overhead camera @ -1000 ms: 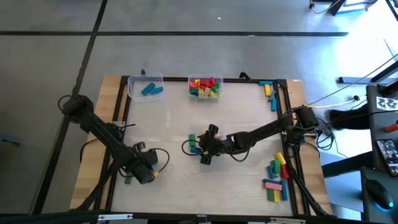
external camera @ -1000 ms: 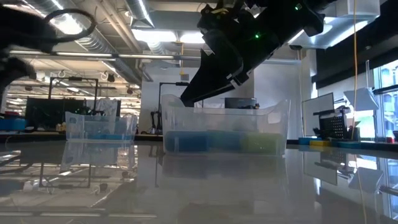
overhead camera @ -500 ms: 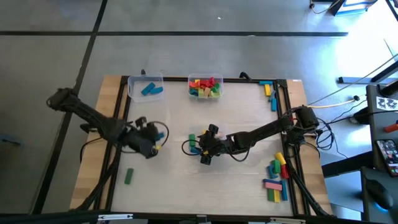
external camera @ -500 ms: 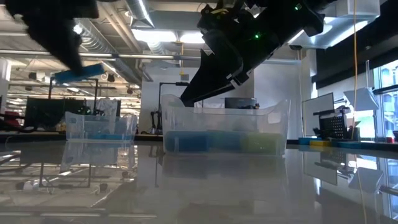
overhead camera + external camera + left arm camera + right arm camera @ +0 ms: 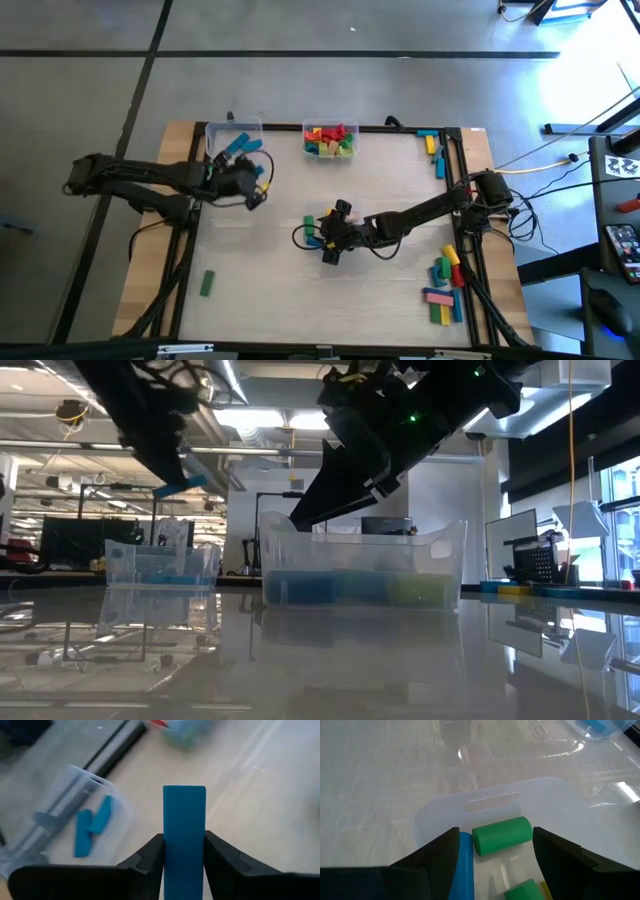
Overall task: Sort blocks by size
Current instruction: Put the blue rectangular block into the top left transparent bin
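My left gripper (image 5: 255,182) is shut on a long blue block (image 5: 184,820), in the air just in front of the far-left clear tub (image 5: 234,139), which holds two blue blocks (image 5: 92,825). In the low view the gripper (image 5: 165,440) and its block (image 5: 181,486) are high above the table. My right gripper (image 5: 330,240) is open and empty. It hovers over a clear tub (image 5: 365,575) at the table's middle, with a green cylinder (image 5: 502,835) and a blue block (image 5: 465,857) lying in it. My left gripper pinches the blue block's two long sides (image 5: 184,862) between its two fingers, at one end of the block. The block lies along the fingers and sticks out well past their tips. It is lifted clear of the table, a little tilted.
A tub of red, yellow and green blocks (image 5: 330,140) stands at the far middle. A green block (image 5: 207,283) lies at the near left. Several loose blocks lie at the near right (image 5: 445,285) and a few at the far right (image 5: 434,148).
My left gripper has risen from the table's near left, by the green block, and gone toward the far edge with the blue block. It is now beside the far-left tub. The block is lifted clear of the table.
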{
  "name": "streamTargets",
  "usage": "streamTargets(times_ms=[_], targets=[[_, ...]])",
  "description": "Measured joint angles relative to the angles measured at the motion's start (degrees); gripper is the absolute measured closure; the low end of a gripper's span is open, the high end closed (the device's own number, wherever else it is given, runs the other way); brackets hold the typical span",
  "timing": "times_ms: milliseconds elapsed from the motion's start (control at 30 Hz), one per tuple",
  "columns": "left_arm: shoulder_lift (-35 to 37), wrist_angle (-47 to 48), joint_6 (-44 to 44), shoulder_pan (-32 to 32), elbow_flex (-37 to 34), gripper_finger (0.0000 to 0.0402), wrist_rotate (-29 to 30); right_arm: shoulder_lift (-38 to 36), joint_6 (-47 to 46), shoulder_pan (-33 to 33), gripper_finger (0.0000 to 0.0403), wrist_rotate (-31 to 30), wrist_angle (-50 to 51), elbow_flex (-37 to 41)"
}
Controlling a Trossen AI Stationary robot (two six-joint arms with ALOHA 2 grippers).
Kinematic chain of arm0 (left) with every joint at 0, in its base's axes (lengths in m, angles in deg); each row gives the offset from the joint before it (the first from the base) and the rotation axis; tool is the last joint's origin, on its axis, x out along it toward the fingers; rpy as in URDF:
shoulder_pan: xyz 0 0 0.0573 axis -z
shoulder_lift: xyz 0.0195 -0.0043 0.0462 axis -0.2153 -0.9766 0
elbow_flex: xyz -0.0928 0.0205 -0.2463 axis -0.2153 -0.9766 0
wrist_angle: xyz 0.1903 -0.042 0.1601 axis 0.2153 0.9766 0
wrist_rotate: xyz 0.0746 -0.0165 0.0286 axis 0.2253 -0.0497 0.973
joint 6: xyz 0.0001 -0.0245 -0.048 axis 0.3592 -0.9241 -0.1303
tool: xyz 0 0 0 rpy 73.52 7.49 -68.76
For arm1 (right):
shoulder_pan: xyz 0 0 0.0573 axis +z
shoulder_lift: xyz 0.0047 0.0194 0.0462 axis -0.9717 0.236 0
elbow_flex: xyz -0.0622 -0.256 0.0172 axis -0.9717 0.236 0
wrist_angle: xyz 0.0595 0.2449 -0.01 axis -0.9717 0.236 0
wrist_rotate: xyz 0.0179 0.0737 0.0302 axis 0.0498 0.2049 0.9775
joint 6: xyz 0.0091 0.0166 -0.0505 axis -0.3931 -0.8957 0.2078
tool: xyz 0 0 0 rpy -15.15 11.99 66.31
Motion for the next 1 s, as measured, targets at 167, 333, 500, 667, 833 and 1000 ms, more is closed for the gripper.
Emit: streamTargets(times_ms=[167,333,500,667,833,1000], targets=[[0.0,-4.94,8.98,-10.24,-1.6,0.0289,0.02,0.0,0.0,0.0,0.0155,0.0,-0.13,0.0],[0.0,-10.6,14.92,-20.29,-3.72,0.0288,-0.71,0.0,0.0,0.0,0.0155,-0.02,-0.17,0.0],[-0.23,-17.27,17.78,-29.07,-5.32,0.0287,-5.65,0.0,0.02,0.0,0.0155,-0.03,-0.16,0.0],[-1.18,-25.32,21.0,-35.12,-6.78,0.0287,-6.27,0.0,0.04,0.0,0.0155,-0.04,-0.17,0.0],[-3.03,-31.19,21.87,-39.41,-7.99,0.0285,-6.39,0.0,0.04,0.0,0.0155,-0.04,-0.28,0.0],[-4.7,-32.01,23.7,-41.4,-8.22,0.026,-6.43,0.0,0.05,0.0,0.0155,-0.04,-0.32,0.0]])
